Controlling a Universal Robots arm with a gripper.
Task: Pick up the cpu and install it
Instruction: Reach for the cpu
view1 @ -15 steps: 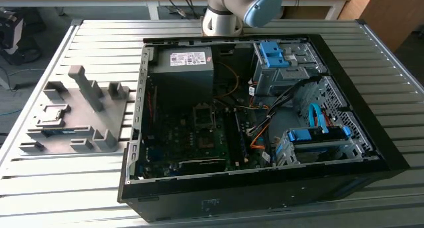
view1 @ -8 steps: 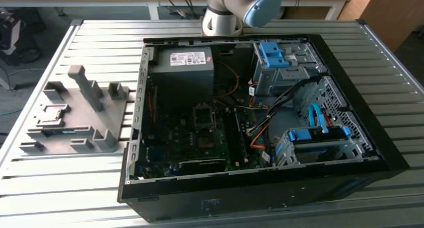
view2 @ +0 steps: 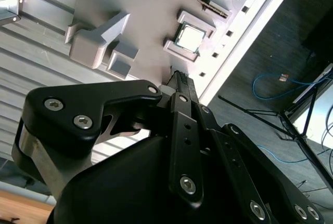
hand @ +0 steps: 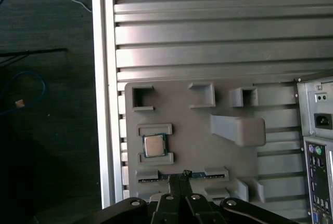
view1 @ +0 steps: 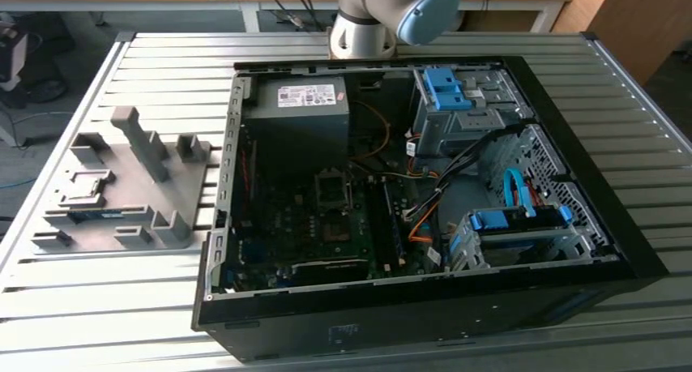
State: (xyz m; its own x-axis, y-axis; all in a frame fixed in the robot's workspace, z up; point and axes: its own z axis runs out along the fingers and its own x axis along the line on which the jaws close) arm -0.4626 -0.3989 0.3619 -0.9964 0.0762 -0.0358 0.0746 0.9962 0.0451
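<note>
Cpu — flat in its square pocket, near the grey fixture's edge along the table rim. Gripper — we read it closed on nothing, tips above the adjoining long slot, cpu just beside, toward that edge.

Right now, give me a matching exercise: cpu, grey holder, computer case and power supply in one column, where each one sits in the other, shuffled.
Things:
1 cpu
2 grey holder
3 computer case
4 power supply

Places:
A on the slatted table, at the exterior view's left of the case
B inside the case, white label facing up
C in a recess of the grey holder
D lying open on the table

Pairs: 1-C, 2-A, 3-D, 4-B
</note>
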